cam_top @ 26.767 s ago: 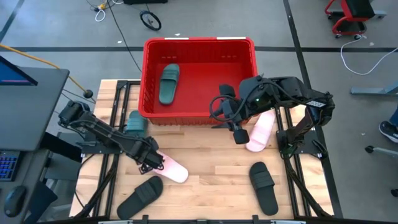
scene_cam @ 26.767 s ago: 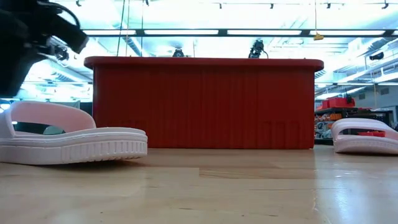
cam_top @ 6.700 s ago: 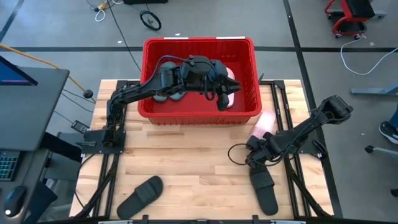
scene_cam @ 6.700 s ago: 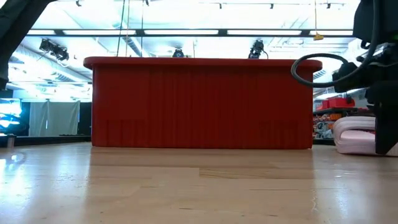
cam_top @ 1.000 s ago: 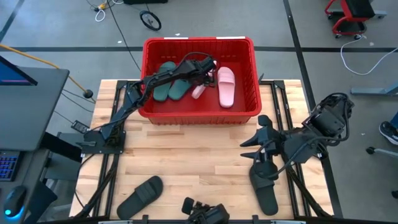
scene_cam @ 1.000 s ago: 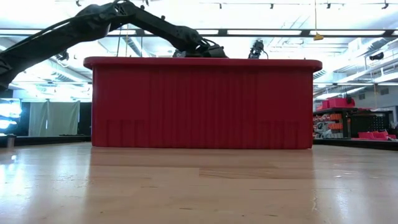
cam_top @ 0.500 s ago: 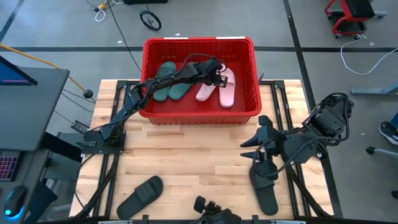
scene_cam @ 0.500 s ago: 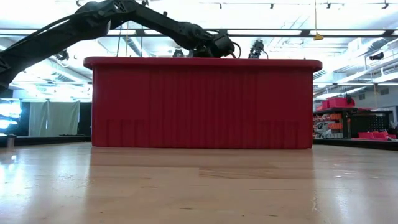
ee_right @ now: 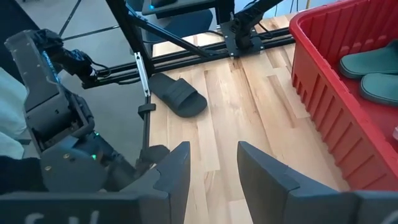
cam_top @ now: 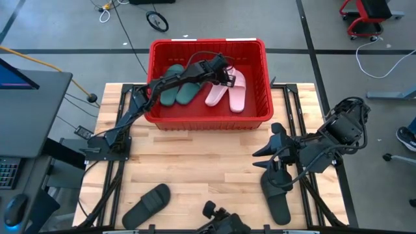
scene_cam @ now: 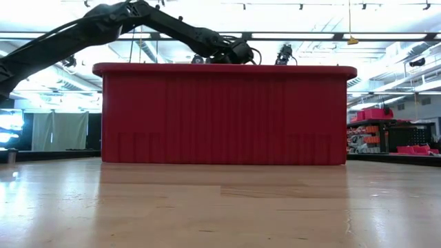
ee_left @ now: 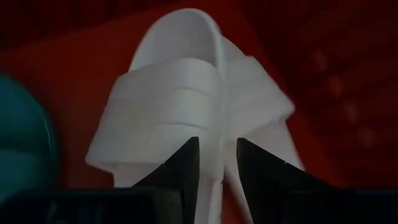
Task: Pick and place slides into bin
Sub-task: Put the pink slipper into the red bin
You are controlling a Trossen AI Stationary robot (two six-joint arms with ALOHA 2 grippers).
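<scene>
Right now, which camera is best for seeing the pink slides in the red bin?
The high view: both pink slides show, side by side inside the bin. The left wrist view shows only their fronts, very close. The low view shows just the bin's wall; the right wrist view shows none.

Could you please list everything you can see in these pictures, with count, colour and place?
bin: one, red, at the far middle of the table.
green slides: two, dark green, side by side in the bin's left half.
pink slides: two, pale pink, in the bin's right half, leaning against each other.
black slides: two, black; this one at the table's near left, the other at the near right, partly under the right arm.
table: one, light wood.
device: one, dark, at the table's near edge, partly cut off.
left gripper: over the bin above the pink slides, jaws a little apart.
right gripper: above the table's near right, over the black slide, jaws open, holding nothing.
</scene>
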